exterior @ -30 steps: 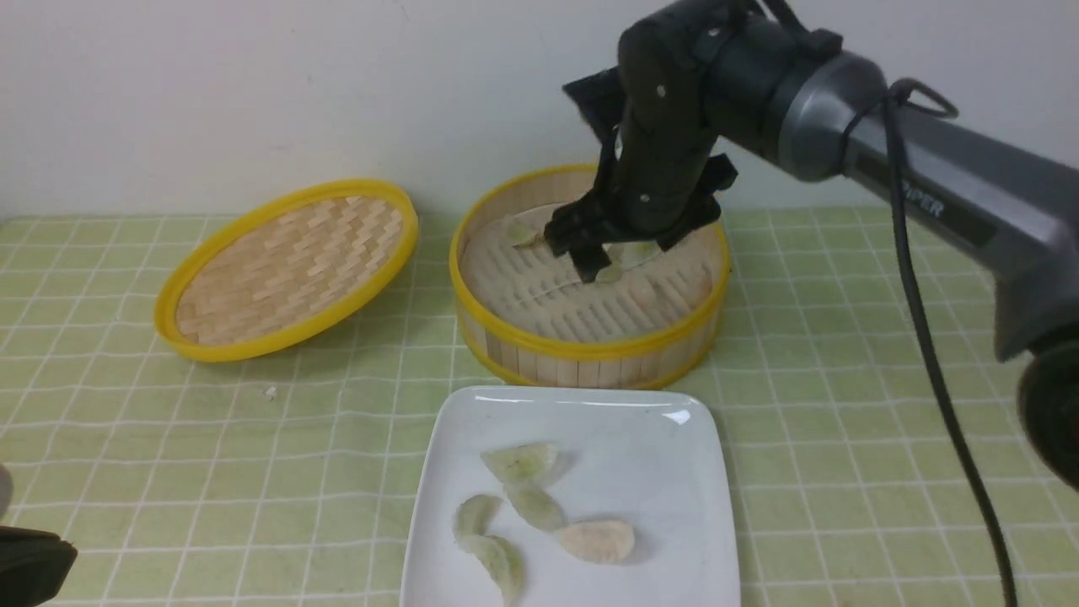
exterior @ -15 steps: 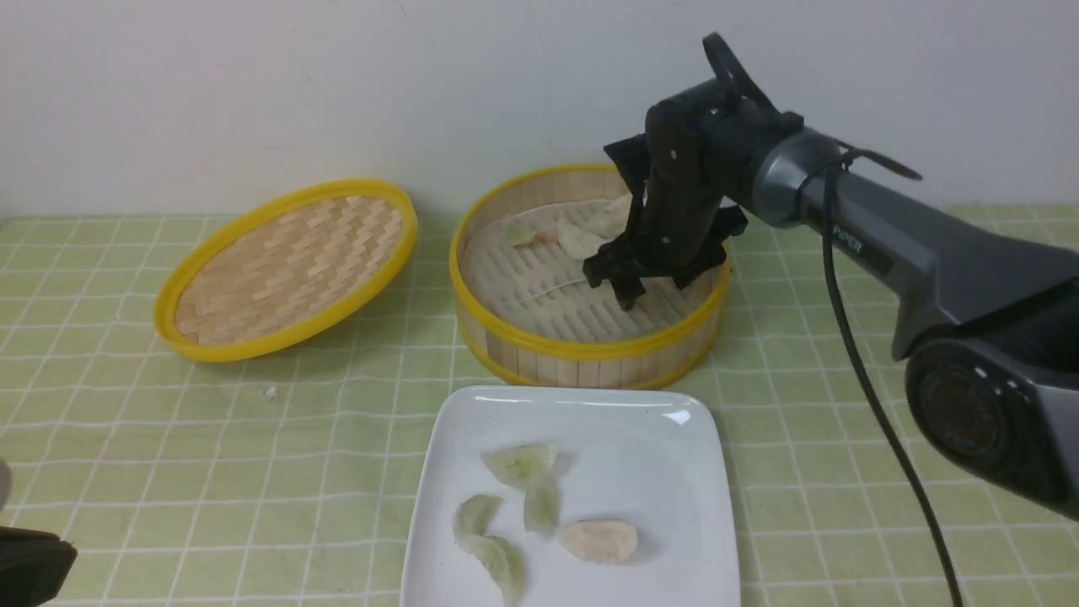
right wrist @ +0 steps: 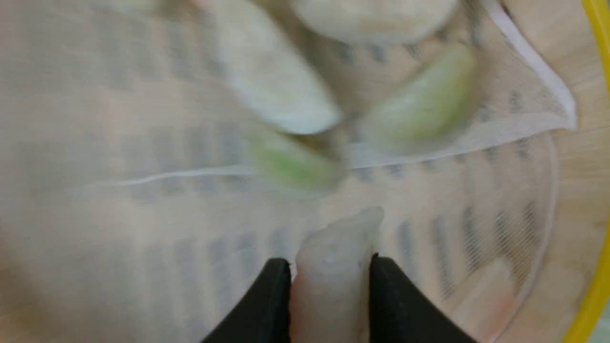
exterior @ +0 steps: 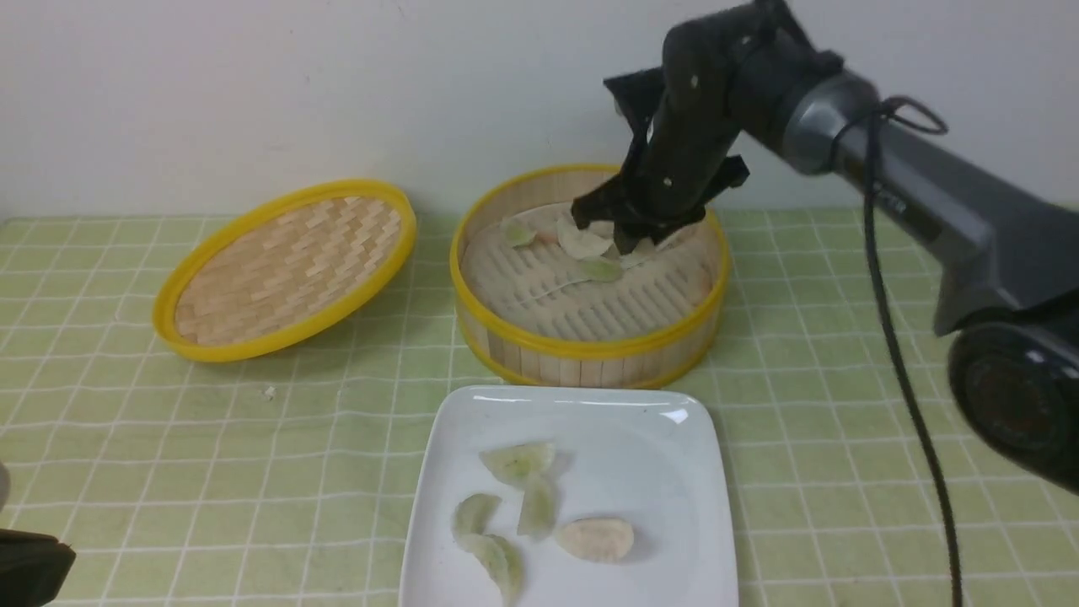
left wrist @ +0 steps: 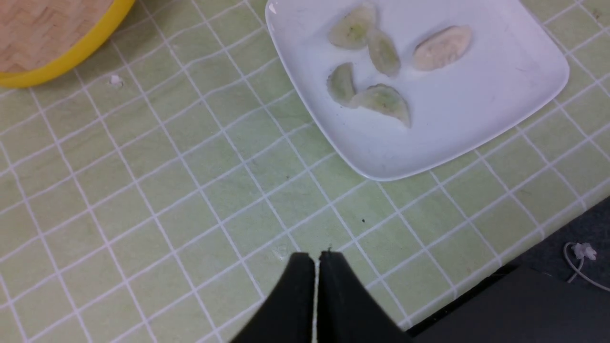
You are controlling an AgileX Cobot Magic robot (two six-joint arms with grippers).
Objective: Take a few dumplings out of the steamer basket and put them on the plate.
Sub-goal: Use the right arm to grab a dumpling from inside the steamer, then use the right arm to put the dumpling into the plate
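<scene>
Between the black fingers of the right end effector [exterior: 625,240], poised over the round bamboo steamer basket [exterior: 590,358] with yellow rims, a pale translucent half-moon dumpling [right wrist: 333,257] is pinched, its long axis running out along the fingers. Below it and toward the robot lies the glossy white square plate [exterior: 674,472], holding five dumplings [exterior: 594,539]; the carry likely goes that way. Beside the plate, the left end effector [left wrist: 314,267] hovers pressed together over the green checked counter [left wrist: 143,190].
</scene>
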